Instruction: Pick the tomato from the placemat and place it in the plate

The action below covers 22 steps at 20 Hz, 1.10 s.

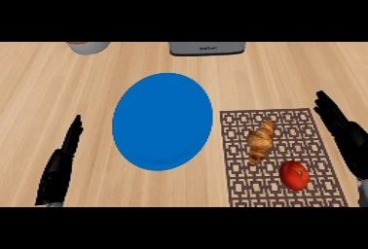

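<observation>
Right hand (pixel 343 130) at the right edge of the head view, fingers straight and relaxed, holding nothing. It sits just outside the right border of the placemat (pixel 244 187), fingertips pointing up and slightly left toward the far side of the counter (pixel 57 82). Not touching the tomato (pixel 294 174); the tomato is near it, down and to the left of the palm.

Left hand (pixel 60 165) at the lower left, also released, fingers straight and pointing away from the robot, nothing in it. It is on bare counter, well apart from the plate (pixel 162 121) and from the mat.

Tomato: red, on the placemat, near the mat's lower right part, close to the bottom edge of the view. Green stem patch just visible on top. Not lifted, not on the plate.

Croissant (pixel 260 141) lies on the same mat, up and left of the tomato, long axis running roughly up-down, slightly tilted. Close to the tomato but not touching.

Placemat: brown lattice pattern, rectangular, just right of the plate; left edge near the plate rim, cannot tell if they touch.

Plate: blue, round, center of view, nothing on it.

Far edge: a grey appliance (pixel 208 48) at top center, cut off; a round pale container (pixel 89 46) at top left, also cut off.
</observation>
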Motion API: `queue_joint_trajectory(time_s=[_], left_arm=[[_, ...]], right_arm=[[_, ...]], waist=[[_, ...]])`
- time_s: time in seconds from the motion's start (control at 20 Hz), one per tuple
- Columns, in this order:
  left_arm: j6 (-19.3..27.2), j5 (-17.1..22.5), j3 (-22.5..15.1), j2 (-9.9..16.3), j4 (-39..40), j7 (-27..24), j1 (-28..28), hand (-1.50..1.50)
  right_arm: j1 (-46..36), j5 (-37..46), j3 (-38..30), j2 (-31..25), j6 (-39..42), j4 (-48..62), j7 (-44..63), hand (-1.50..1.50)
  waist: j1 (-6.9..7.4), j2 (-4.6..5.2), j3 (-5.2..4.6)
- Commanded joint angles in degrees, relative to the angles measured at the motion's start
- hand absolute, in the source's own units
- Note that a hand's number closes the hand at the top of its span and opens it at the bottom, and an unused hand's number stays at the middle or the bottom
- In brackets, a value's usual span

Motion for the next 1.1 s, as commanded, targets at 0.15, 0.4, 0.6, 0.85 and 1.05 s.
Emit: queue_joint_trajectory(time_s=[0.15, 0.4, 0.6, 0.85, 1.05], left_arm=[[-4.01, 2.42, 2.24, 1.40, -0.62, 3.72, -7.69, 0.00], [-5.55, 4.76, 1.85, -0.13, -0.03, 6.64, -10.29, 0.00], [-6.67, 5.31, 2.74, -2.31, 4.13, 8.54, -15.69, 0.00], [-9.01, 4.12, 4.46, -1.90, 1.88, 12.89, -18.64, 0.00], [-11.68, 5.13, 7.10, -2.89, 10.07, 6.33, -18.92, 0.00]], right_arm=[[-5.52, -18.45, -1.36, 12.86, 4.33, -4.09, 2.92, -1.50], [-7.83, 9.79, 8.33, -4.22, 9.69, -9.79, -7.23, 1.50], [7.95, -3.12, 10.90, 14.30, 4.20, -7.34, -10.87, -1.50], [10.74, 6.15, 6.92, 7.96, 4.96, -7.70, -18.89, -1.50], [13.82, 7.77, 1.50, 6.06, 3.29, -7.70, -25.50, -1.50]], waist=[[-0.05, -0.23, -2.50], [-1.03, -0.61, -2.83], [-1.38, -0.19, -2.53], [0.10, -0.37, -2.58], [-0.19, -0.26, -2.61]])
